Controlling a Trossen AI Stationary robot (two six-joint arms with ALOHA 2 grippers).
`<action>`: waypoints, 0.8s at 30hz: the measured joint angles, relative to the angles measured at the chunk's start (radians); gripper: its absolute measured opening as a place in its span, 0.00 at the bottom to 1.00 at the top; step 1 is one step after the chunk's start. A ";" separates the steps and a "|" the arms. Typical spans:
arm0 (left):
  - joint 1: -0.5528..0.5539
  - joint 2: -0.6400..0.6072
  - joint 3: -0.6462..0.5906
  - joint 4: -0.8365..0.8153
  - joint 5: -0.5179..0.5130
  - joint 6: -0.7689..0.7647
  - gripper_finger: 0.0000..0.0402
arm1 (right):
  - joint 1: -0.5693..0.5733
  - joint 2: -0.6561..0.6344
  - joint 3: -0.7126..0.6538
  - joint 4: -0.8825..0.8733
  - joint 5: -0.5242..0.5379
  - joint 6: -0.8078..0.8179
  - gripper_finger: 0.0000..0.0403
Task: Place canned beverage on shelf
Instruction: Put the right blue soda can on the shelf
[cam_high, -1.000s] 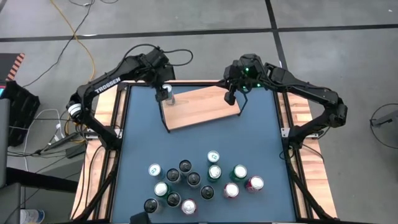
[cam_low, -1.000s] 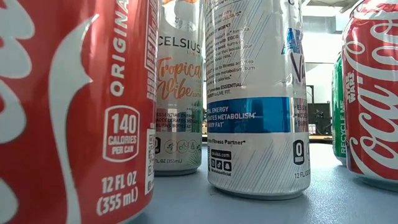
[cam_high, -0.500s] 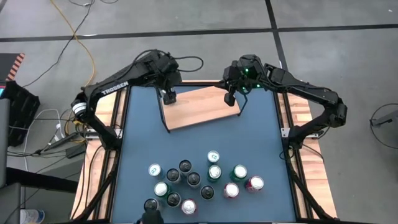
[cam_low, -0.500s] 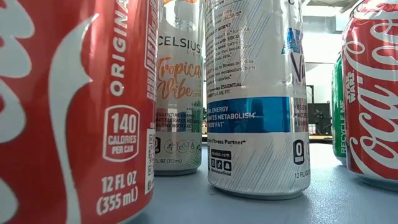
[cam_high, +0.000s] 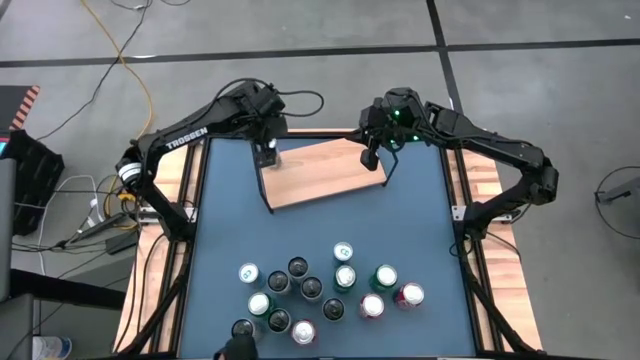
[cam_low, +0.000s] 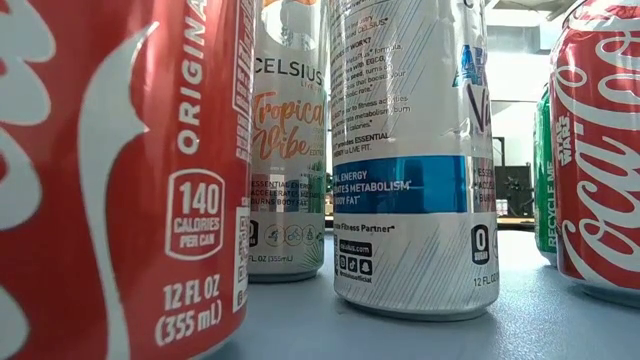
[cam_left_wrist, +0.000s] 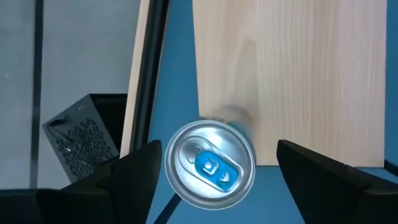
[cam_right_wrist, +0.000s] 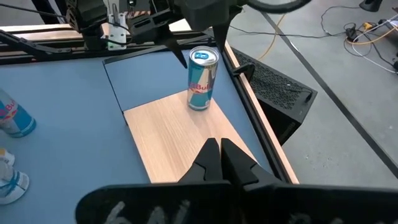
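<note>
HIGH: overhead, facing down at a slant on whole desk (cam_high: 320, 220) and both arms | LOW: desk-top height, level, very close behind the cans (cam_low: 410, 150) | LEFT WRIST: looking down, close over Red Bull can (cam_left_wrist: 209, 163) at shelf (cam_left_wrist: 298, 74) corner | RIGHT WRIST: angled across shelf (cam_right_wrist: 180, 134); shares that can (cam_right_wrist: 202, 78) with left wrist view
</note>
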 joint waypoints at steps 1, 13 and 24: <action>0.000 0.000 0.000 -0.006 0.000 0.008 0.76 | 0.000 0.000 0.000 0.001 0.000 -0.001 0.00; 0.006 0.000 0.000 -0.023 0.027 0.128 0.76 | -0.001 0.000 0.000 0.001 0.000 -0.018 0.00; 0.006 0.000 0.000 -0.023 0.022 0.191 0.68 | -0.001 0.000 0.000 0.001 0.000 -0.018 0.00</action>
